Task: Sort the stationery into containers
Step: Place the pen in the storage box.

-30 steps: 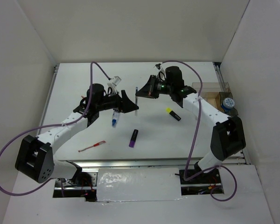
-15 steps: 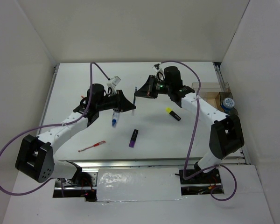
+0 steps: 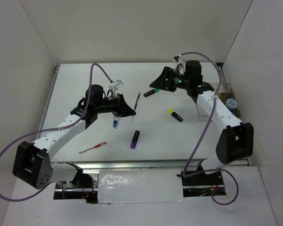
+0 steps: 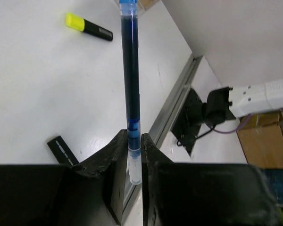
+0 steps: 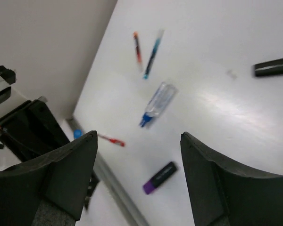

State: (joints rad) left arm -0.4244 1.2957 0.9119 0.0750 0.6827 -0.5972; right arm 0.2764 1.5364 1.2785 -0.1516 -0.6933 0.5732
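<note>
Pen (image 4: 131, 70) pinched in left fingers (image 4: 115, 174), right fingers (image 5: 66, 179) wide apart, empty, yellow highlighter (image 4: 88, 27) beyond

I can read nothing in any of my views. The black highlighter (image 4: 62, 148) at 6 o'clock from my left fingers (image 4: 116, 165) bears pale printed marks, too small to read. The tape roll (image 3: 231, 103) label is equally illegible.
</note>
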